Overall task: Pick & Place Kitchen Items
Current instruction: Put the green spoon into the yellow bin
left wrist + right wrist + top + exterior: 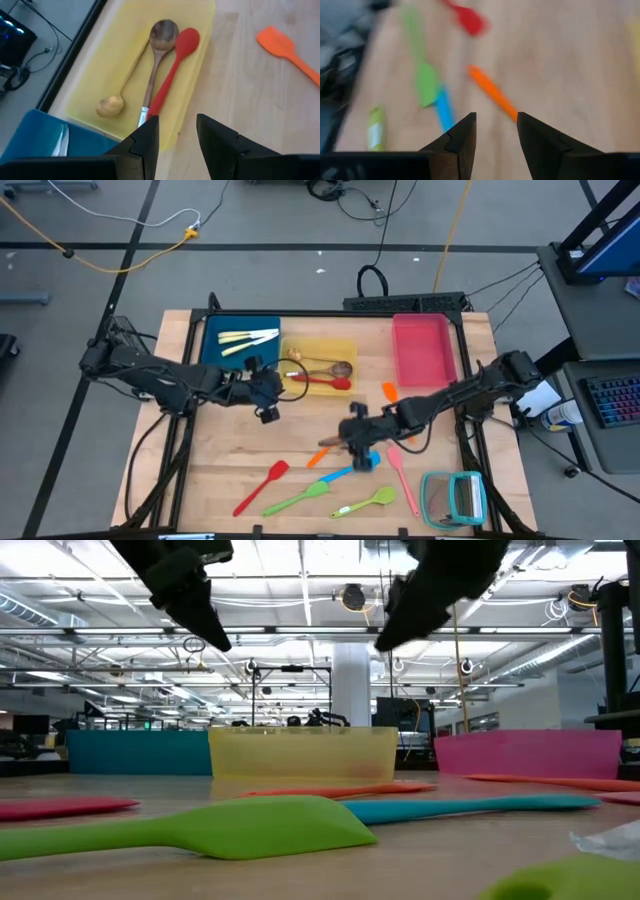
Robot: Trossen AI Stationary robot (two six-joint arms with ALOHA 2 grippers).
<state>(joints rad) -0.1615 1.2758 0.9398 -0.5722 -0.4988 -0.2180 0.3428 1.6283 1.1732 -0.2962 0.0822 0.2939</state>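
Note:
My left gripper is open and empty, above the near edge of the yellow tray. In the left wrist view its fingers stand over the tray's rim. The tray holds a wooden spoon, a red spoon and a pale spoon. My right gripper is open and empty above the table's middle. It hovers over an orange utensil and a blue one. A green spatula, a green spoon, a red spatula and a pink spatula lie flat near the front.
A blue tray with pale cutlery stands at the back left and a pink tray at the back right. An orange spatula lies in front of the pink tray. A teal-framed rack stands at the front right corner.

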